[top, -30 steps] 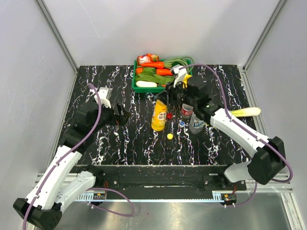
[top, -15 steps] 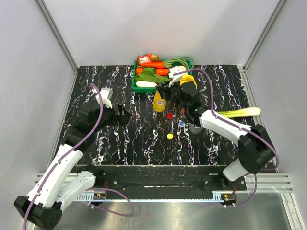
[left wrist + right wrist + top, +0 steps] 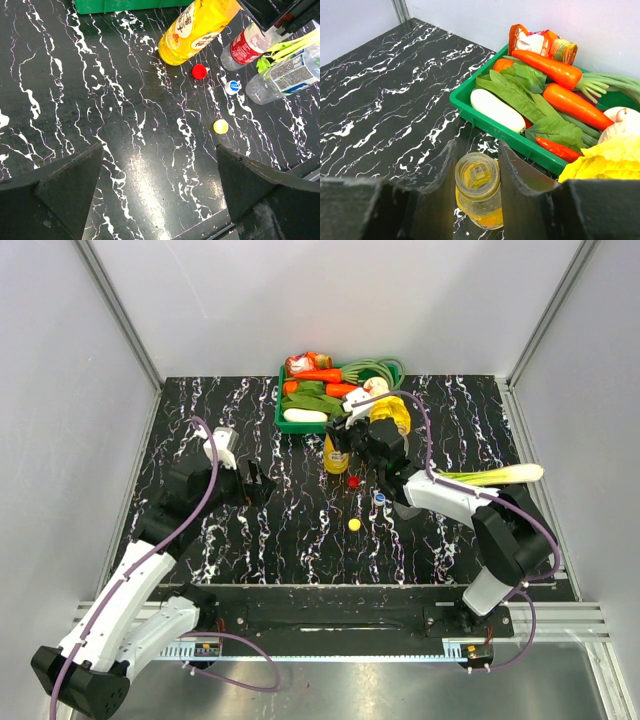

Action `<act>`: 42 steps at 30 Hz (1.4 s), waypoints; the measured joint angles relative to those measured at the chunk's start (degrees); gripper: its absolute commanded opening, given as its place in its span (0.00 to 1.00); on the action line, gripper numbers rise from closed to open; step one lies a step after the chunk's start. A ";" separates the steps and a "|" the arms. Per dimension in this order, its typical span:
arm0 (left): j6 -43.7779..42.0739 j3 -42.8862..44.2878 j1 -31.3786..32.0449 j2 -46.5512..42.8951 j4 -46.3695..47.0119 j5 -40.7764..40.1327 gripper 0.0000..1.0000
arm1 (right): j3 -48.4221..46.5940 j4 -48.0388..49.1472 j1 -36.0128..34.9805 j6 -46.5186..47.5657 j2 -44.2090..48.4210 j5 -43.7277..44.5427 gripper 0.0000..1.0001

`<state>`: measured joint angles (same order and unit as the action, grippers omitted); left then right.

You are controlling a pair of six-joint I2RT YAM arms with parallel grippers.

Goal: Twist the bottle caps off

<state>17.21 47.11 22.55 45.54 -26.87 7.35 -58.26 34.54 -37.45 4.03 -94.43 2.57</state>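
Moved toward tray (image 3: 490, 127), right hand (image 3: 476, 148) pinches juice bottle (image 3: 476, 200), uncapped in wrist view; left hand (image 3: 159, 155) spread.

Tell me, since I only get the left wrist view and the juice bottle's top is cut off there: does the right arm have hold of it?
Observer: Yes. The right wrist view shows the right jaws closed on the neck of the juice bottle, one on each side.
Operator: Is it capped?
Observer: No. Its mouth is open and uncovered, facing that camera.
Operator: I only see a green edge beyond it. What is that?
Observer: A green tray holding carrots, leafy greens and a white vegetable, just past the bottle.
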 measured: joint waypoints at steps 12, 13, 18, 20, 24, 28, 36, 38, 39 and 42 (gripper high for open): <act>-0.02 -0.35 0.00 0.68 0.04 1.53 0.99 | 0.96 -1.01 0.00 -0.42 0.20 1.11 0.95; -0.02 -0.52 0.00 0.70 0.02 1.53 0.99 | 0.85 -1.40 0.00 -0.52 0.37 1.14 0.99; -0.02 -0.87 0.00 0.72 0.07 1.60 0.99 | -0.66 -4.24 0.00 -1.79 3.13 1.03 1.00; -0.02 -0.87 0.00 0.85 0.17 1.64 0.99 | -1.79 -4.94 0.00 -2.56 4.31 0.90 1.00; 0.00 -0.87 0.00 1.86 0.48 1.68 0.99 | -3.85 -6.32 0.00 -4.61 7.17 0.50 1.00; 0.20 -0.87 0.00 3.30 0.72 1.77 0.99 | -5.29 -8.24 0.00 -6.25 9.20 -0.70 1.00; 1.27 -0.85 0.00 6.51 1.29 2.51 0.99 | -11.50 -20.11 0.00 -8.90 9.73 -7.96 1.00; 1.75 -0.85 0.00 7.37 1.66 2.75 0.99 | -12.81 -22.32 0.00 -9.86 9.73 -9.66 1.00; 1.92 -0.85 0.00 7.69 1.86 2.82 0.99 | -13.25 -23.28 0.00 -10.43 9.75 -10.32 1.00; 2.36 -0.61 -0.13 9.03 2.36 3.15 0.99 | -13.44 -25.62 0.00 -12.09 9.81 -12.85 1.00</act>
<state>19.57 46.50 22.41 54.57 -24.51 10.50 -71.70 8.93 -37.45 -8.05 -84.62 -10.28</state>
